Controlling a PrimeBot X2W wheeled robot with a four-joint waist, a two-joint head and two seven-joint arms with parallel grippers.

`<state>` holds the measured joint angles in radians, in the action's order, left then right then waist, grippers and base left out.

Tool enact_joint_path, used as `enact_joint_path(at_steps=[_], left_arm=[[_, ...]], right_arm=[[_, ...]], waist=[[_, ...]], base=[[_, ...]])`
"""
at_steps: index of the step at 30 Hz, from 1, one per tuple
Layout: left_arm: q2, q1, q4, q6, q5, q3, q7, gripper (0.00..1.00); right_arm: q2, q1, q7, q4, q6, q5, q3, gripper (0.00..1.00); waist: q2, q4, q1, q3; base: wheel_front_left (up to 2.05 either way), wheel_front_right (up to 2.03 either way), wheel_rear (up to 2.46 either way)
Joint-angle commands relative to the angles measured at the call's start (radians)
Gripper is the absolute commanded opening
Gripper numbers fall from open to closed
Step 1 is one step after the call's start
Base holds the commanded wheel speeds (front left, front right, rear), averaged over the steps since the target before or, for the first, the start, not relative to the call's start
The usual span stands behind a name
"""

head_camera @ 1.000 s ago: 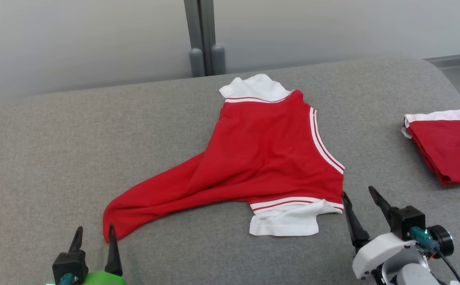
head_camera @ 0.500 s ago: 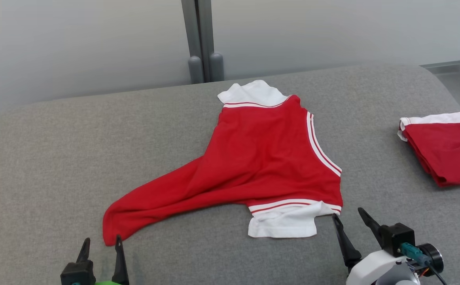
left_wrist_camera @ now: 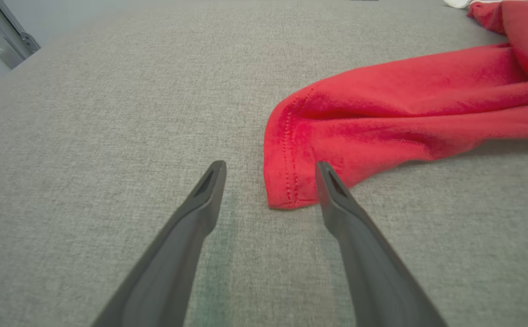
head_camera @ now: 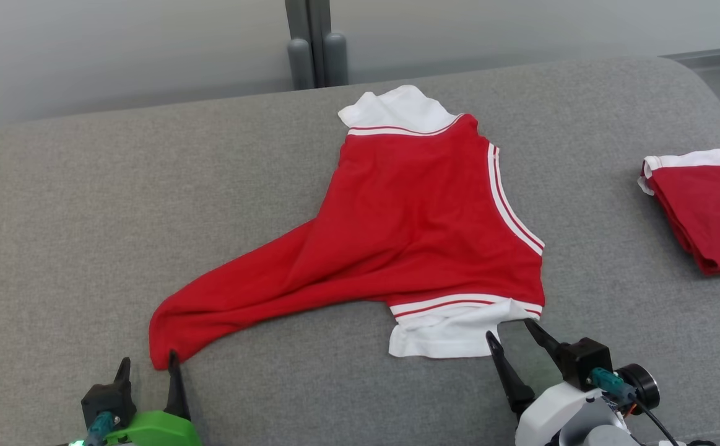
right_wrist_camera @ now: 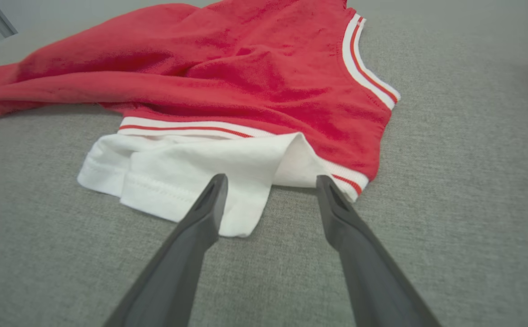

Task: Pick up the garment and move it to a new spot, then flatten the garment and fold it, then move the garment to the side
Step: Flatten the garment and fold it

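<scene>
The garment (head_camera: 409, 223), red with white sleeves and striped trim, lies spread on the grey cushioned surface (head_camera: 87, 217), one red corner drawn out toward the lower left. My left gripper (head_camera: 149, 357) stands open at that corner. In the left wrist view the hemmed red corner (left_wrist_camera: 291, 181) lies between the left gripper's (left_wrist_camera: 270, 164) fingertips. My right gripper (head_camera: 509, 328) is open at the near white sleeve (head_camera: 440, 334). In the right wrist view the right gripper (right_wrist_camera: 272, 177) straddles the sleeve's (right_wrist_camera: 177, 168) edge, its left finger over the white cloth.
A second red and white garment (head_camera: 706, 204), folded, lies at the right edge of the surface. Grey posts (head_camera: 313, 43) stand behind the far edge against a pale wall. Bare grey surface stretches to the left of the garment.
The head camera has shifted. Against the garment, my right gripper has moved left, from beside its near right corner to the white sleeve. The left gripper stays at the red corner.
</scene>
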<state>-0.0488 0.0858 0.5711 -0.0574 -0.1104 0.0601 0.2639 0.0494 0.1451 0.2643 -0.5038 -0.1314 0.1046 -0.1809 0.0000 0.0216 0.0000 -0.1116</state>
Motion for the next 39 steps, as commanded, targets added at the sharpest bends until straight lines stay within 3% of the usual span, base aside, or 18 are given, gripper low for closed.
enact_joint_path(at_steps=[1,33,34,35,36,37,39], left_arm=[[-0.004,0.026,0.015,-0.004,0.005,0.009,0.0,1.0],[-0.003,0.112,0.14,-0.032,0.013,0.005,-0.002,1.0],[-0.002,0.112,0.159,-0.034,0.012,-0.001,-0.003,0.93],[-0.002,0.112,0.185,-0.039,0.01,-0.008,-0.006,0.38],[0.0,0.112,0.201,-0.042,0.009,-0.015,-0.008,0.18],[0.0,0.116,0.22,-0.045,0.005,-0.023,-0.008,0.0],[0.0,0.119,0.244,-0.051,0.0,-0.035,-0.009,0.0]], right_arm=[[0.003,0.015,0.0,-0.007,0.002,-0.001,-0.006,1.0],[0.004,0.052,-0.005,-0.111,0.002,-0.003,-0.076,1.0],[0.004,0.051,-0.007,-0.126,0.002,-0.005,-0.083,0.88],[0.004,0.049,-0.008,-0.147,0.002,-0.001,-0.094,0.38],[0.003,0.05,-0.009,-0.161,0.001,0.003,-0.105,0.13],[0.003,0.052,-0.011,-0.179,0.001,0.011,-0.118,0.0],[0.002,0.055,-0.012,-0.197,0.001,0.023,-0.131,0.0]], waist=[[0.0,0.005,0.0,-0.026],[0.0,0.004,0.0,-0.091],[0.0,0.004,0.0,-0.091],[0.0,0.004,0.0,-0.09],[0.0,0.004,0.0,-0.09],[0.0,0.004,0.0,-0.089],[0.0,0.004,0.0,-0.086]], base=[[0.0,0.0,0.0],[0.0,0.0,0.0],[0.0,0.0,0.0],[0.0,0.0,0.0],[0.0,0.0,0.0],[0.0,0.0,0.0],[0.0,0.0,0.0]])
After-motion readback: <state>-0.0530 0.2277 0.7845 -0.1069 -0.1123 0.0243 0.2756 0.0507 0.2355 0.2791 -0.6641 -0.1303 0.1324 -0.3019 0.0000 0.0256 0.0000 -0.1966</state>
